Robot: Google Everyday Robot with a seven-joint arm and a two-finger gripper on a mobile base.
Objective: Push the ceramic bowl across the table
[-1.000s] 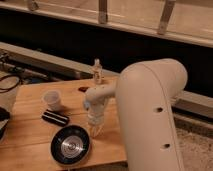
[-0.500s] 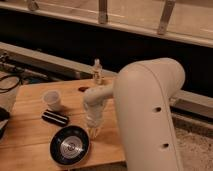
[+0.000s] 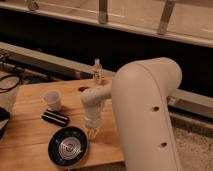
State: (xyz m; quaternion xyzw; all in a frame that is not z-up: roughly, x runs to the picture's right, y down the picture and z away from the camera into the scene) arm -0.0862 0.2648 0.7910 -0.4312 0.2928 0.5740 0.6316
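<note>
The ceramic bowl [image 3: 69, 146], black and glossy with pale rings inside, sits near the front edge of the light-brown wooden table [image 3: 27, 135]. My gripper [image 3: 93, 132] hangs from the white arm [image 3: 145, 110], pointing down just to the right of the bowl's rim, close to it. I cannot tell whether it touches the bowl.
A small white cup [image 3: 52, 100] stands behind the bowl, with a flat black bar [image 3: 55, 118] between them. A small bottle-like object [image 3: 97, 73] stands at the table's far edge. Cables [image 3: 7, 82] lie at the left. A dark ledge runs behind the table.
The arm has shifted very slightly; the bowl has slid slightly left and toward the front; the cup and bar stay where they were.
</note>
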